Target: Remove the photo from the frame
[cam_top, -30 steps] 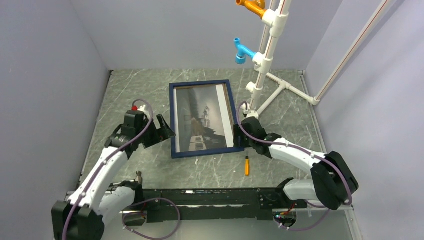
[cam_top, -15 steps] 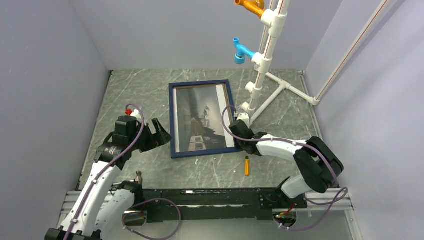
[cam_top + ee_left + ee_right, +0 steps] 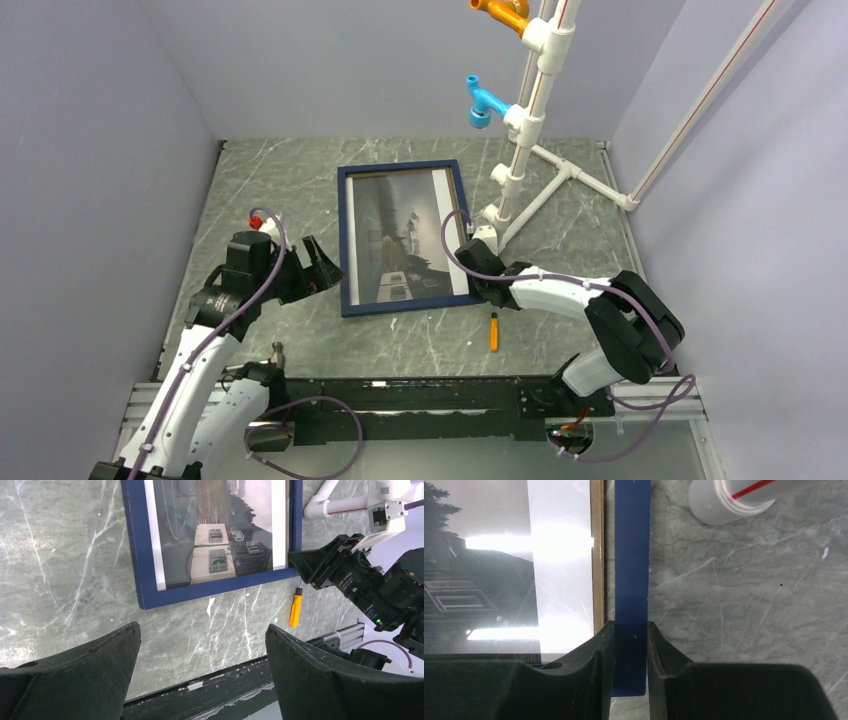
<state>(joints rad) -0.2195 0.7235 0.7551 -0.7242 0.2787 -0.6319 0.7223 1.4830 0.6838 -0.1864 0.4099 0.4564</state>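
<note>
While the photo point(image 3: 405, 235) lay flat inside the frame point(image 3: 345, 240) on the grey marbled table point(image 3: 280, 180), not yet taken out, we judged the task to be at its first step: getting a hold on the frame.

At the left, the left gripper point(image 3: 325, 265) hung just beside the frame's left rail. Its jaws were spread wide and held nothing, and its wrist camera looked down on the frame's near left corner.

In the middle, the navy frame ran lengthwise away from the arms. The dark print and its white side strips filled it.

At the right, the right gripper point(image 3: 630, 630) was pinched onto the frame's right rail near the near corner, with one finger on each side of the blue strip.

Further right, a small orange screwdriver point(image 3: 493, 332) lay near that corner, and a white pipe stand point(image 3: 530, 100) rose beyond it.

We judged that the next move called for lifting or steadying that rail so the print and its brown board could be freed.

We could not see the frame's back or whatever fastens the photo in. Glare washed out the print's right strip, so we could not tell whether the inner finger touched the photo.
</note>
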